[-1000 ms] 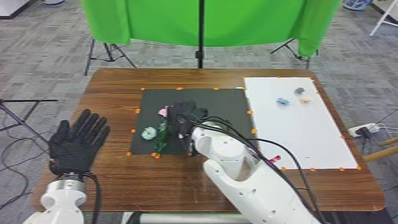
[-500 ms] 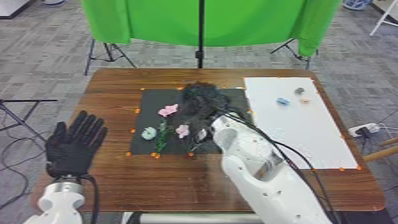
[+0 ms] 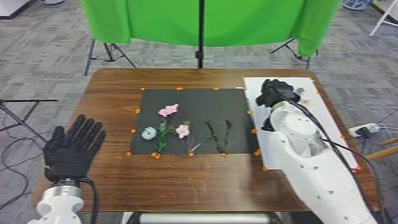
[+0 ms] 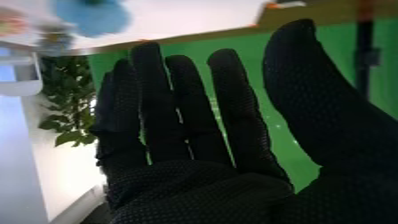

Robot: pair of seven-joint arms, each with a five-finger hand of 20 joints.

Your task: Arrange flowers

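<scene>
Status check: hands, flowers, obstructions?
Left hand open, empty. Right hand open, empty, over white sheet. Two pink flowers on dark mat; blue flower beyond right fingertips. No obstruction seen there.

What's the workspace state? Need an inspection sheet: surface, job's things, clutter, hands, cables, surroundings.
Surface: brown wooden table, dark mat, white sheet.
Job's things: pink flowers, pale bluish flower and stems on mat; blue flower on sheet.
Clutter: orange markers along mat and sheet edges.
Hands: left hand open by table's left edge; right hand open over sheet.
Cables: black cable at left wrist.
Surroundings: green cloth, grey carpet.
</scene>
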